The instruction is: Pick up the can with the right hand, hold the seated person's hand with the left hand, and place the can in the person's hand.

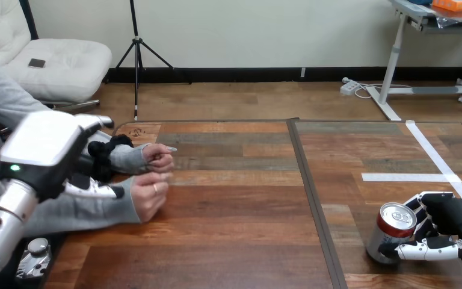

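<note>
Wooden tables side by side fill the front. At the left, the robot's left hand (45,147) is by the wrists of the person's far hand (156,158) and near hand (149,195). I cannot tell if it grips. Near right, the right hand (454,220) has its fingers (420,209) wrapped round the can (391,232) on one of the tables.

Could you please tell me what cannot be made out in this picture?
Head view:
- left hand: fingers partly hidden behind the hand itself; any hold on the person's wrists unclear.
- right hand: cut off by the right edge.
- can: lower part covered by that hand's thumb.
</note>
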